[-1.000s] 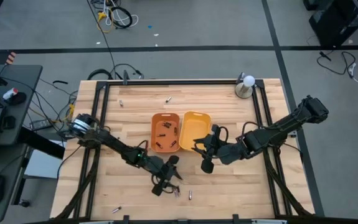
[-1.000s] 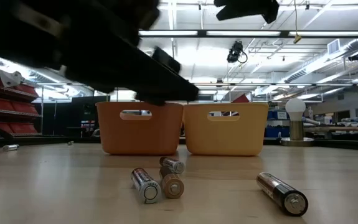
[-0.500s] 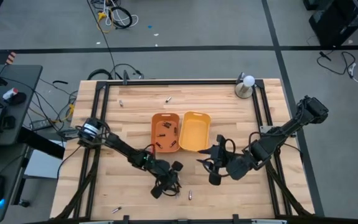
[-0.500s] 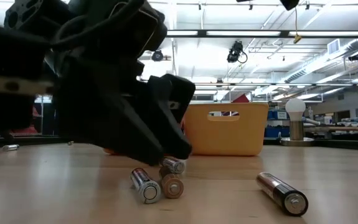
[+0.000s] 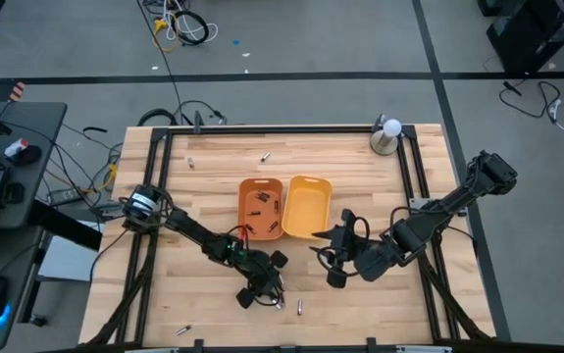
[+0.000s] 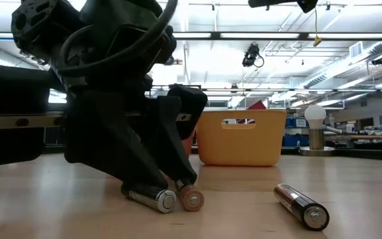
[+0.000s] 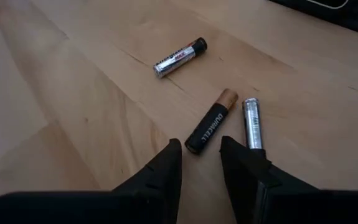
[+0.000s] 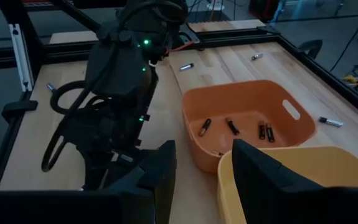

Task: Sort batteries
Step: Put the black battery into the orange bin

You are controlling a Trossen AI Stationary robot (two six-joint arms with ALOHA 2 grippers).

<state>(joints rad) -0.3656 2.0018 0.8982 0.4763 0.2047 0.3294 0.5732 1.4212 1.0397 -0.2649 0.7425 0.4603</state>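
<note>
Several batteries lie loose on the counter point(image 5: 360, 167) near its front edge. The black and copper battery point(image 7: 211, 121) lies right in front of my left gripper point(image 7: 198, 163), whose fingers stand apart with that battery's dark end just ahead of the gap between them. Just beside it lies a silver battery point(image 7: 251, 122), close against one of my fingertips point(image 7: 244, 155). A third battery point(image 7: 180, 57), silver with a dark end, lies a little farther off. From counter height my left gripper is down on the wood over the pair. More batteries point(image 8: 235, 129) rest in the orange tray point(image 8: 272, 93), which stands against the yellow tray point(image 8: 328, 162) at mid-counter. My right gripper point(image 8: 200, 171) hangs with fingers apart, near the yellow tray's front corner, holding nothing.
</note>
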